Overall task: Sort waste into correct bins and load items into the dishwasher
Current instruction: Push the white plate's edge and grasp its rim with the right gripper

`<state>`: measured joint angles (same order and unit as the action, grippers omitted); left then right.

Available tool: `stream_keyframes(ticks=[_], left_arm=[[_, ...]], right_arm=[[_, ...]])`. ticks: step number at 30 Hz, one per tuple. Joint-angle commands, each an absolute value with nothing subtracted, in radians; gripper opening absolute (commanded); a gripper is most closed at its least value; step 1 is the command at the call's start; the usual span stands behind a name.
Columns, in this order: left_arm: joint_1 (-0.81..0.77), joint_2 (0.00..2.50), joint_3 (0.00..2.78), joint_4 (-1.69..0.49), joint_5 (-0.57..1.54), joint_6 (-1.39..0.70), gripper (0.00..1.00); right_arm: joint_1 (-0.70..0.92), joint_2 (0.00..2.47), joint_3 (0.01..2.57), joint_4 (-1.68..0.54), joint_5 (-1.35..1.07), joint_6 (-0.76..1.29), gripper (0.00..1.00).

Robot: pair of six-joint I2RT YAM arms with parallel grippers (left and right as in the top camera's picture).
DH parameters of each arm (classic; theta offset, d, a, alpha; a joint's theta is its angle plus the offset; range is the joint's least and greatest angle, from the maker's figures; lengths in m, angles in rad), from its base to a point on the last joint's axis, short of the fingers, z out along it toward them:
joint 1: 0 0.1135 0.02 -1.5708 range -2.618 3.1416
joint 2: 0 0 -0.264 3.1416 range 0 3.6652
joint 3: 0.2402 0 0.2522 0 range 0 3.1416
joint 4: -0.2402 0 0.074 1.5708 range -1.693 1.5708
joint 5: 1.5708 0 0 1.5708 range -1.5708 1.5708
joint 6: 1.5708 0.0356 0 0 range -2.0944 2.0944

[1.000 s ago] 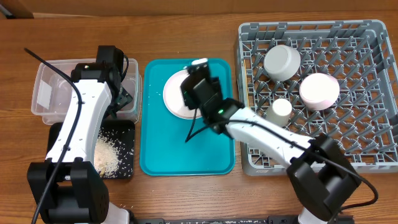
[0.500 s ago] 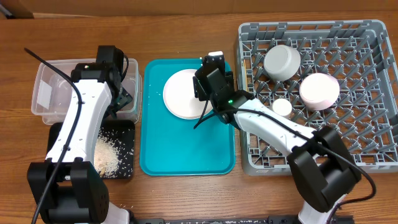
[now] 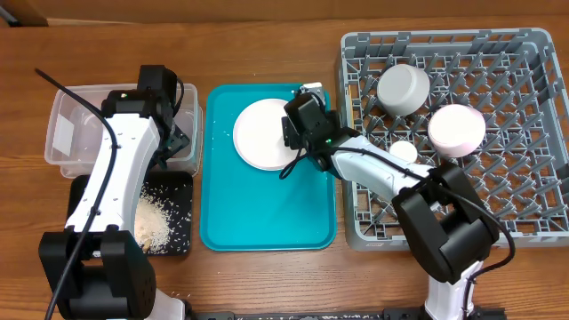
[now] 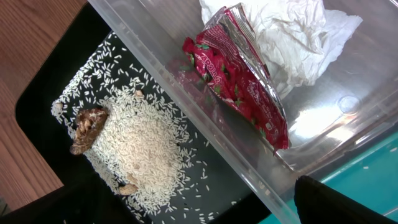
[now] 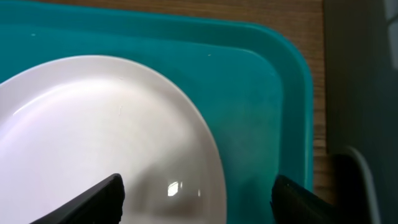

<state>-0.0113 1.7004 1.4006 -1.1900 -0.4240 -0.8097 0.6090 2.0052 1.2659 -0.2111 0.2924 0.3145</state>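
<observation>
Bare teal tray [image 3: 267, 213] floor beside the plate [image 3: 258, 133], between dish rack [image 3: 348, 80] wall and clear tub [image 3: 80, 93].

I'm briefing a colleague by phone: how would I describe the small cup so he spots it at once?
Look to the grey dish rack at the right end of the table. Three dishes sit in it: a white bowl, a pink bowl and, in front of the white bowl, the cream cup. It is by far the smallest of the three.

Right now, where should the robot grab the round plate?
Probably by its right rim, coming down from above. The plate lies flat on the teal tray, so only the thin edge gives a hold, and the open right gripper hangs over that edge.
</observation>
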Motion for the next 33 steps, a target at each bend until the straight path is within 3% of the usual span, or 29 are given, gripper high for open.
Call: stream_keyframes(ticks=[1,5,15,33], left_arm=[[-0.014,1.71,1.414,-1.192,-0.444,-0.816,1.0],[-0.014,1.71,1.414,-1.192,-0.444,-0.816,1.0],[-0.014,1.71,1.414,-1.192,-0.444,-0.816,1.0],[-0.014,1.71,1.414,-1.192,-0.444,-0.816,1.0]], right_arm=[[0.609,2.017,1.263,-0.207,0.249,0.323,0.76],[0.609,2.017,1.263,-0.222,0.249,0.323,0.69],[0.609,2.017,1.263,-0.255,0.237,0.323,0.38],[0.61,2.017,1.263,-0.334,0.171,0.323,0.37]])
